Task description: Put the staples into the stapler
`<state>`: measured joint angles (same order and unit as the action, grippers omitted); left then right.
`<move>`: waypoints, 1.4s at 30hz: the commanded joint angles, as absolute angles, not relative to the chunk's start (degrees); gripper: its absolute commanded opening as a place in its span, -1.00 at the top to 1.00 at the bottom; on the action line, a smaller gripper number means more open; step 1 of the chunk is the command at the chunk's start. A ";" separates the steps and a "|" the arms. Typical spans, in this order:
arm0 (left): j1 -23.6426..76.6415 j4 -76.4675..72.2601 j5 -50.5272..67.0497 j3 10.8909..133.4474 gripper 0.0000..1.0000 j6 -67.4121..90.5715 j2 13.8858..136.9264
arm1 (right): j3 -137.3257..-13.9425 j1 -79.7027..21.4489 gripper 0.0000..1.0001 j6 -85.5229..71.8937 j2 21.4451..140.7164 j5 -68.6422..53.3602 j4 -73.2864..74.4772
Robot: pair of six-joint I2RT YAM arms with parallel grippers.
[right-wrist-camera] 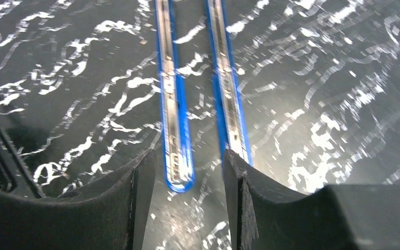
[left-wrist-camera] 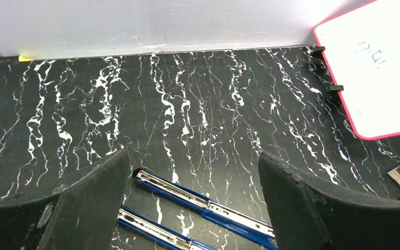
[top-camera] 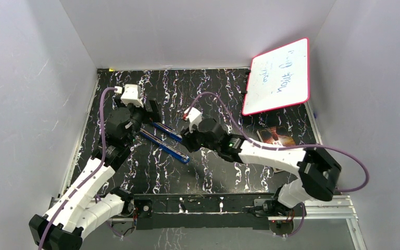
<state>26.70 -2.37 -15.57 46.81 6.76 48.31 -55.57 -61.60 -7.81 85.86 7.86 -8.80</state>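
Well, your right gripper (right-wrist-camera: 187, 156) stood half-open, empty, straddling 1 stapler (right-wrist-camera: 176, 130) rail; your left gripper (left-wrist-camera: 192, 156) gaped wide, empty. It looked stiff, slick metal, best pinched across its blue sides.

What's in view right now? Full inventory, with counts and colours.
stapler rails: 2, blue with silvery channels, side by side left of centre
whiteboard: 1, white with red rim, propped at far right
printed card: 1, dark, flat below the whiteboard
small tag: 1, yellow, far left corner
mat: 1, black with white veining, covers the table
staples: none I can make out
left gripper: 1, black, open over the rails
right gripper: 1, black, open around one rail's end
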 commanded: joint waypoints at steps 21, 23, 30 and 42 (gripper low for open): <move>26.37 -5.36 -12.01 46.23 -0.84 9.64 53.14 | -40.94 -30.92 -0.57 -38.97 61.24 41.32 14.71; 26.37 -5.45 -11.91 46.24 -0.84 9.75 53.61 | -41.28 -28.45 -0.64 -43.82 60.55 44.49 19.44; 26.37 -5.63 -11.17 46.88 -0.84 10.01 55.57 | -41.91 -20.01 -0.80 -59.06 61.86 47.90 29.46; 26.37 -6.06 -10.02 46.29 -0.84 10.72 56.49 | -41.30 -11.06 -0.96 -65.36 67.10 42.80 31.82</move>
<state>26.70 -4.34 -11.00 46.19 10.15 56.86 -41.04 -13.39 -63.13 66.72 43.97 32.99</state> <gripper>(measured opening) 0.918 0.980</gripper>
